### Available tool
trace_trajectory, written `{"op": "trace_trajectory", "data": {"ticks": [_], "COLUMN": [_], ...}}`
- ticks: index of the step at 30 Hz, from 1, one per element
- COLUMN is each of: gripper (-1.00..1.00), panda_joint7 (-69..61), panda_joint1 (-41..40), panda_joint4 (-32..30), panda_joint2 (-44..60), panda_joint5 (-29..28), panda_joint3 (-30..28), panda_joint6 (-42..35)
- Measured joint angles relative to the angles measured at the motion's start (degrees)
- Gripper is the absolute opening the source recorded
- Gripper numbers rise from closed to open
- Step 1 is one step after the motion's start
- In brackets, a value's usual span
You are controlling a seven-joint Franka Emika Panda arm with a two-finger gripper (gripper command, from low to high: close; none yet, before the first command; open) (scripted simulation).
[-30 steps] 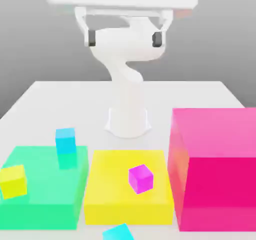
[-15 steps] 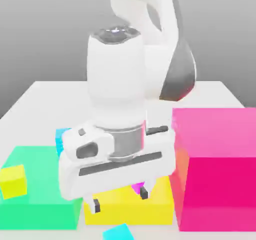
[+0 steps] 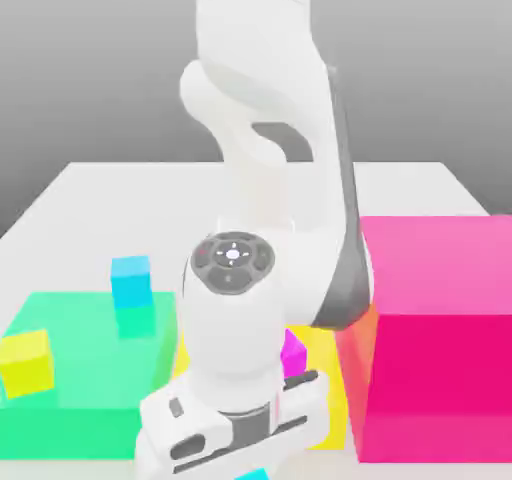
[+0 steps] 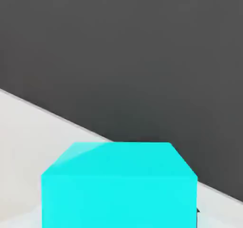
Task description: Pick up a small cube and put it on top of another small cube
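A small cyan cube (image 4: pixel 118 186) sits on the white table right under my hand and looms large in the hand view. In the exterior view only a sliver of this cyan cube (image 3: pixel 257 475) peeks out at the front edge, below my gripper (image 3: pixel 235 440). The small magenta cube (image 3: pixel 293 354) rests on the flat yellow block (image 3: pixel 322 348), half hidden behind my arm. A second small cyan cube (image 3: pixel 131 280) stands at the back of the green block (image 3: pixel 80 353).
A huge pink block (image 3: pixel 440 338) rises at the exterior view's right, close to my arm. A small yellow cube (image 3: pixel 25 362) lies on the green block at the left. The white table (image 3: pixel 110 208) stretches behind the blocks.
My arm has swung further forward and down. The hand has dropped from above the yellow block to the table's front edge over the front cyan cube, and now covers less of the magenta cube.
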Motion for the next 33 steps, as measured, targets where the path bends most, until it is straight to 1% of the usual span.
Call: {"op": "trace_trajectory", "data": {"ticks": [3,11,19,21,24,25,30,31,33], "gripper": [-1.0,-1.0,-1.0,-1.0,-1.0,1.0,1.0,1.0,1.0], "panda_joint7": [0.52,0.06,-3.08,-3.68,-3.93,-3.93,-3.93,-3.89,-3.87], "panda_joint1": [0.51,2.53,4.24,4.57,4.79,4.79,4.79,4.78,4.8], "panda_joint4": [-1.57,-11.52,-21.9,-23.59,-25.18,-25.57,-25.57,-25.76,-25.34], "panda_joint2": [-5.92,-22.43,-38.81,-38.55,-33.63,-32.08,-32.08,-31.3,-33.22], "panda_joint5": [-0.96,-4.4,-4.46,-4.14,-3.97,-4.0,-4.0,-4.06,-4.06], "panda_joint3": [-0.5,0.23,1.41,1.51,1.41,1.39,1.39,1.38,1.42], "panda_joint6": [-4.33,-10.76,-16.82,-14.89,-8.39,-6.44,-6.45,-5.44,-7.76]}}
